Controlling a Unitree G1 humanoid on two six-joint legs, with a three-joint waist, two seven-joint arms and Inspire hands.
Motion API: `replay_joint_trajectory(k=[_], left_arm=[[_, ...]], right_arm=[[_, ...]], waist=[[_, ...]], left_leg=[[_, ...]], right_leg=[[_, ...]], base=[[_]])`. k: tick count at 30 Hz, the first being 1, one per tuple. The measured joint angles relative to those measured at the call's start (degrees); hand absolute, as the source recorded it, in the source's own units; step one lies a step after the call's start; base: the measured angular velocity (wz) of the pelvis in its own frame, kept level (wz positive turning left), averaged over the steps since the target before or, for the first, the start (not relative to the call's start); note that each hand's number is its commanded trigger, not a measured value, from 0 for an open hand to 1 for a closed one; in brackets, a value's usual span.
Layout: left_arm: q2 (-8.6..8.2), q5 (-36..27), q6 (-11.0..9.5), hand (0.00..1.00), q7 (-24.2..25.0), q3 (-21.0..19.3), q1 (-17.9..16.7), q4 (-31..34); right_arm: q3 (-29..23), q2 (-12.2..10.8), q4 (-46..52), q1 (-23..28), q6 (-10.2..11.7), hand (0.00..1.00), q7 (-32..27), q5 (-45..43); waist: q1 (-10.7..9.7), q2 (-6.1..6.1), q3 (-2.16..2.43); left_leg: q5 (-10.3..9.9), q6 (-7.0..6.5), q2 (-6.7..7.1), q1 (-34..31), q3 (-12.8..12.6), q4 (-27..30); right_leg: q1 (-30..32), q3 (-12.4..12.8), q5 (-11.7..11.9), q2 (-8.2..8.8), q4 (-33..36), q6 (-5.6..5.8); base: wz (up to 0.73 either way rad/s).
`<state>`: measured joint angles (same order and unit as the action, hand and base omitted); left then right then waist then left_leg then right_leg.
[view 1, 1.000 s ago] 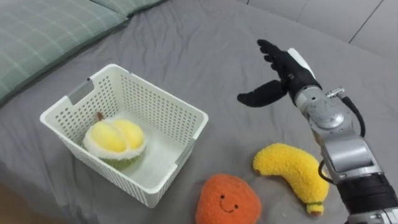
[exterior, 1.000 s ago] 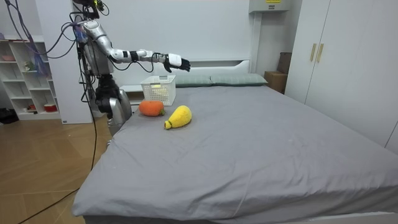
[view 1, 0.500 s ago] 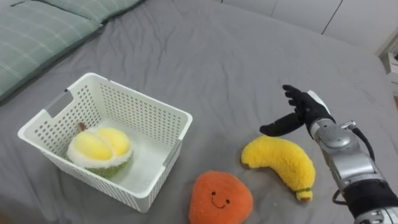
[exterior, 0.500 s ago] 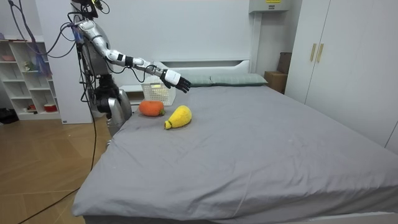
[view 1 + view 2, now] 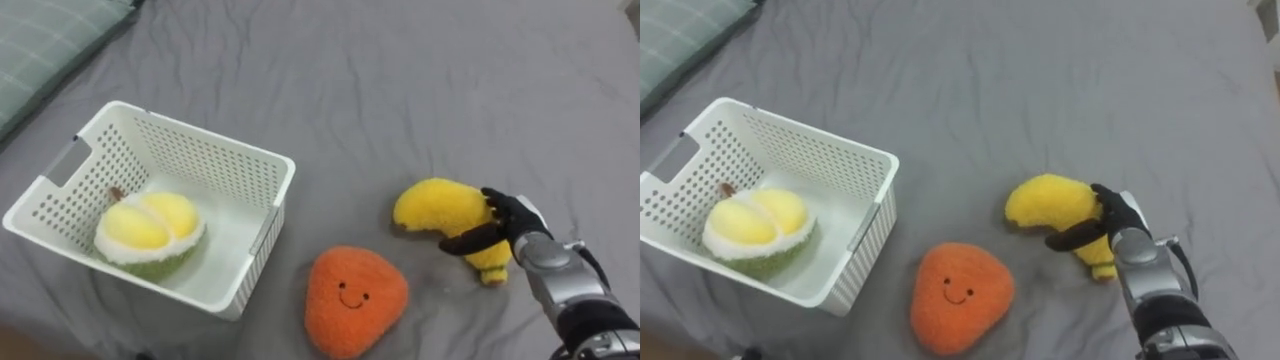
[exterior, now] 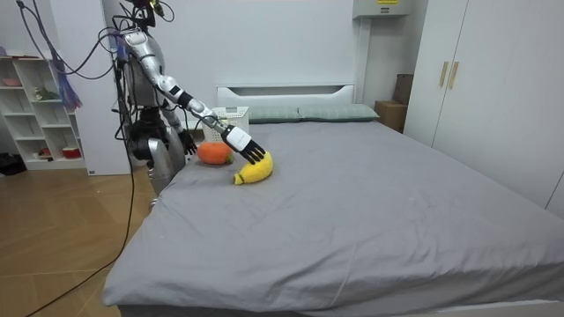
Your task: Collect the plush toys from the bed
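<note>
Step in hand: pick up plush banana (image 5: 437, 204); right hand (image 5: 510, 226) is on it at right-centre of the eye views; fingers (image 5: 494, 203) draped over the top of the narrow end, thumb laid along the near side, but the hand is still open; it hasn't closed on the toy yet.

Toys: banana lies on the grey bed (image 5: 400, 80), its stalk end poking out below the hand; plush orange (image 5: 355, 300) just beside it at bottom centre, apart from it, not touching the hand; plush durian (image 5: 150, 232) already inside the white basket (image 5: 200, 160) at left; so I'd put it at one in, two to go.

Left hand (image 6: 188, 143) hangs low by the robot's side in the room view, at the bed's corner.

To do it well, my read:
- close fully before lifting; plush compresses, so a light wrap will likely slip
- grasp sits toward the thin end; the fat end will probably droop and swing; lift straight up first, then carry left
- carry path passes over the orange; clear it so the hanging end doesn't drag it off the bed's near edge
- clear the basket's right rim, release over the bare floor to the right of the durian; don't drop on the rim, a light basket could tip or slide
</note>
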<state>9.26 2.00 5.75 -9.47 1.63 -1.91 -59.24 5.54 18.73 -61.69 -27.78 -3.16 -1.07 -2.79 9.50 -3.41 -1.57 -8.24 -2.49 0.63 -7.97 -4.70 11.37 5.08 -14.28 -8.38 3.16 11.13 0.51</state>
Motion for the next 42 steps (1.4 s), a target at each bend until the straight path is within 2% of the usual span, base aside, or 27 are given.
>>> replay_joint_trajectory(k=[1, 6, 11, 14, 21, 22, 23, 24, 31, 35, 39, 42], left_arm=[[0.09, -0.3, 0.0, 0.0, 0.1, 0.3, 0.1, -0.7], [0.55, -0.2, 0.1, 0.0, 0.0, 0.4, 0.1, -3.9], [0.54, -1.9, -0.1, 0.0, -0.6, 1.6, 0.0, -4.0], [0.54, -2.5, -1.3, 0.0, -1.3, 1.8, 0.4, -3.9], [0.47, -2.5, -1.9, 0.0, -1.3, 3.7, 2.1, -4.0], [0.45, -2.5, -2.2, 0.0, -1.3, 4.0, 2.2, -4.0], [0.45, -2.6, -2.2, 0.0, -1.3, 4.2, 2.2, -4.0], [0.35, -2.6, -2.3, 0.0, -1.3, 4.2, 2.3, -4.0], [0.37, -6.8, -2.3, 0.0, -1.3, 4.3, 2.2, -4.6], [0.46, -7.0, -2.3, 0.0, -1.3, 4.3, 1.8, -5.4], [0.88, -6.8, -2.3, 0.0, -1.3, 4.3, 0.0, -4.9], [1.31, -6.8, -2.3, 0.0, -1.3, 4.2, -1.4, -4.9]], right_arm=[[0.0, 0.1, -1.3, -0.7, 0.6, 0.0, -0.7, -0.2], [0.0, 1.6, -4.5, -1.7, 2.3, 0.0, -3.2, -2.0], [0.1, 2.8, -8.4, -2.7, 3.5, 0.0, -6.2, -2.3], [0.0, 3.0, -10.1, -2.9, 4.4, 0.0, -7.3, -3.4], [0.0, 3.3, -12.1, -3.9, 4.3, 0.0, -10.4, -5.1], [0.0, 3.3, -12.1, -3.9, 4.3, 0.57, -10.6, -5.4], [0.0, 3.3, -12.1, -3.9, 4.3, 0.76, -10.7, -5.7], [0.0, 3.3, -12.0, -3.9, 4.3, 1.0, -10.8, -6.2], [0.0, 3.4, -12.1, -4.1, 4.3, 1.0, -13.4, -6.2], [0.0, 3.5, -13.2, -4.2, 3.7, 1.0, -14.7, -5.7], [0.1, 3.4, -14.6, -4.0, 2.4, 1.0, -15.2, -5.8], [0.1, 3.5, -14.6, -3.4, 2.4, 1.0, -15.2, -5.8]], waist=[[0.0, 0.09, -0.24], [0.8, 0.7, -0.33], [1.3, 1.68, -0.08], [1.6, 1.87, 0.0], [1.4, 1.78, -0.04], [1.3, 1.72, -0.08], [1.3, 1.68, -0.1], [1.2, 1.58, -0.11], [0.4, 1.1, -0.14], [0.4, 0.67, -0.38], [0.7, 0.76, -0.4], [0.6, 0.82, -0.36]], left_leg=[[0.0, 0.0, 0.04, -0.7, 0.0, 0.0], [0.0, 0.01, 0.05, -2.5, 0.0, -0.1], [0.0, 0.04, 0.05, -3.8, -0.1, -0.1], [0.0, 0.06, 0.04, -3.8, -0.1, -0.1], [0.1, 0.05, 0.05, -4.8, -0.1, -0.1], [0.1, 0.04, 0.06, -4.8, -0.1, -0.1], [0.1, 0.04, 0.06, -4.8, -0.1, -0.1], [0.1, 0.04, 0.06, -4.8, -0.1, -0.1], [0.2, 0.03, 0.06, -4.8, -0.1, -0.1], [0.2, 0.04, 0.06, -4.4, 0.0, -0.1], [0.2, 0.04, 0.07, -4.4, 0.0, -0.1], [0.1, 0.05, 0.03, -4.5, 0.2, 0.0]], right_leg=[[0.6, -0.1, 0.0, -0.01, -0.3, 0.0], [2.5, 0.0, 0.1, -0.18, -0.6, -0.01], [3.6, -0.2, 0.0, -0.18, -0.6, -0.01], [3.7, -0.2, 0.0, -0.17, -0.6, -0.01], [4.7, -0.3, 0.0, -0.02, -0.4, -0.01], [4.7, -0.3, 0.0, 0.0, -0.4, -0.01], [4.7, -0.4, 0.0, 0.0, -0.4, -0.01], [4.8, -0.5, 0.0, 0.03, -0.4, -0.01], [4.8, -0.3, 0.0, -0.02, -0.4, -0.01], [4.2, -0.3, 0.1, -0.17, -0.6, -0.02], [4.2, -0.3, 0.1, -0.2, -0.7, -0.02], [4.2, -0.6, 0.1, -0.19, -0.6, -0.03]], base=[[0.0], [0.0], [0.0], [0.0], [0.0], [0.0], [0.0], [0.0], [0.0], [0.01], [0.0], [0.01]])
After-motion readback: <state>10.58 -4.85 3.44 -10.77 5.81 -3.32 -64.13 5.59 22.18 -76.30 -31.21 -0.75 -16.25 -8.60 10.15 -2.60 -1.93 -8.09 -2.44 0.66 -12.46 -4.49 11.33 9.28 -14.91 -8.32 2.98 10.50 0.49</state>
